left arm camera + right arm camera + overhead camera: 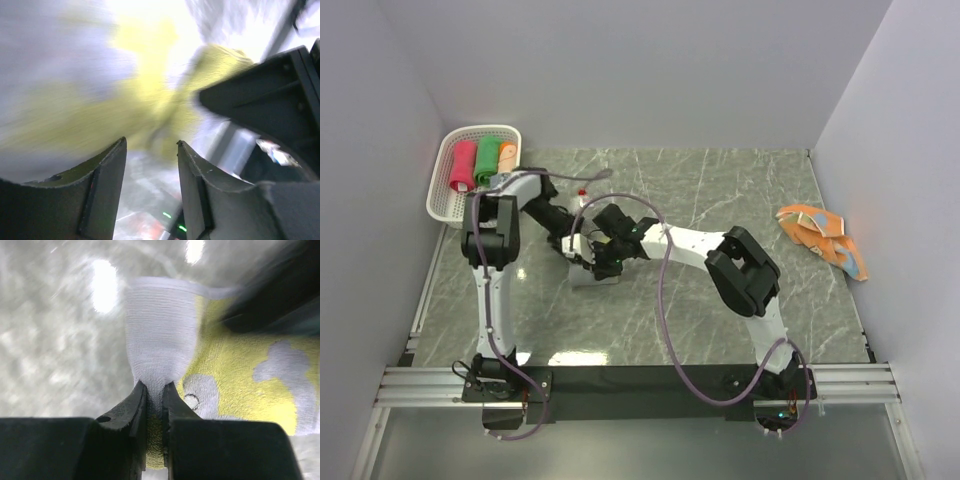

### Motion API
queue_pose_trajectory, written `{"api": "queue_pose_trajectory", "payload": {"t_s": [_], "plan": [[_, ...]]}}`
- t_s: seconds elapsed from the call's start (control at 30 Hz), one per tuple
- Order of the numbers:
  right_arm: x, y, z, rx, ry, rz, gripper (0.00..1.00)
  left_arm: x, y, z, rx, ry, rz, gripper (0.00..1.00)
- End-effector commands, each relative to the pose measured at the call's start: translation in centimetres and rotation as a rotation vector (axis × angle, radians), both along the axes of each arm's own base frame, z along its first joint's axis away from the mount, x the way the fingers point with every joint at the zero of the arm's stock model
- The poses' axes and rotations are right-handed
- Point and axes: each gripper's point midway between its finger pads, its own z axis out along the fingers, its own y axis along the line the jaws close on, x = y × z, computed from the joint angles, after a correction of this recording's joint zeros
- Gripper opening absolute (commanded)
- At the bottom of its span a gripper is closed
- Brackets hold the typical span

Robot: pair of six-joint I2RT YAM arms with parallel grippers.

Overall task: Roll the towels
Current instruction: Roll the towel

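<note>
Right now the yellow terry towel with pale grey patches and a whitish back (235, 390) lies at the middle of the overhead view on the grey marbled tabletop (740, 190), with both arms crowded over it. The right gripper (155, 390) is clenched on a raised lip of that towel at the bottom centre of its wrist view, and the whitish back rises above the jaws. The left gripper (150, 150) is released, its jaws apart with nothing between them and the yellow cloth just beyond.

With one pinch only, I judge the cloth may drag across the table instead of turning over itself, since nothing pins its other side. The pinch seems to catch little more than the edge, so a pull could slip it free and let the lip uncurl. The two grippers sit very near each other, and a sideways move could knock them together.

From above, the arms cover most of the towel, so how much is rolled cannot be told. The left wrist view is smeared, and contact with the cloth cannot be judged there. A dark blurred shape at the upper right of the right wrist view is unclear.

At the upper left, the white perforated plastic basket (445, 195) holds a pink-red roll (463, 165), a green roll (485, 158) and an orange roll (507, 155). Well apart at the right lies a crumpled orange towel with light-blue marks (820, 235), not yet rolled.
</note>
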Motion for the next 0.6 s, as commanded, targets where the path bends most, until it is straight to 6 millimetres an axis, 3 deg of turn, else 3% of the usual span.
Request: {"api": "queue_pose_trajectory", "payload": {"t_s": [0.0,0.13,0.2,0.23,0.3,0.33,0.37,0.4,0.43,0.47,0.5,0.53,0.57], "plan": [[-3.8,-3.4,-1.5,-0.137,0.217,0.017,0.0,9.6,3.1,4.2,-0.046,-0.395,0.144,0.52],[-3.4,-3.6,-1.7,-0.164,0.354,-0.052,0.0,13.4,5.8,11.3,-0.152,-0.522,0.339,0.56],[-3.1,-3.3,-1.4,-0.152,0.389,-0.067,0.0,14.5,7.5,13.7,-0.158,-0.583,0.408,0.57],[-2.9,-3.5,-1.7,-0.161,0.407,-0.085,0.0,14.6,8.0,15.9,-0.159,-0.625,0.441,0.58],[-2.8,-3.2,-1.0,-0.161,0.448,-0.085,0.0,15.9,9.9,18.3,-0.115,-0.742,0.493,0.58],[-2.5,-3.4,-1.3,-0.168,0.48,-0.102,0.0,15.5,10.3,21.4,-0.098,-0.824,0.52,0.59],[-2.5,-3.2,-1.3,-0.165,0.507,-0.111,0.0,16.8,11.9,23.2,-0.03,-0.954,0.546,0.61],[-2.3,-2.8,-0.5,-0.147,0.549,-0.122,0.0,16.7,12.2,24.2,-0.001,-1.016,0.555,0.63],[-2.3,-2.8,-1.3,-0.16,0.583,-0.131,0.0,16.0,12.6,28.0,0.018,-1.143,0.576,0.67],[-2.2,-3.0,-1.3,-0.162,0.609,-0.139,0.0,16.9,13.6,30.5,0.058,-1.273,0.616,0.77],[-2.2,-2.8,-1.5,-0.167,0.644,-0.145,0.0,16.8,14.2,30.5,0.082,-1.296,0.669,0.84],[-2.1,-2.8,-1.6,-0.169,0.662,-0.147,0.0,15.7,14.2,33.2,0.056,-1.306,0.788,0.99],[-2.1,-2.8,-1.7,-0.175,0.675,-0.152,0.0,15.5,14.7,34.0,0.064,-1.313,0.86,0.99]]}}
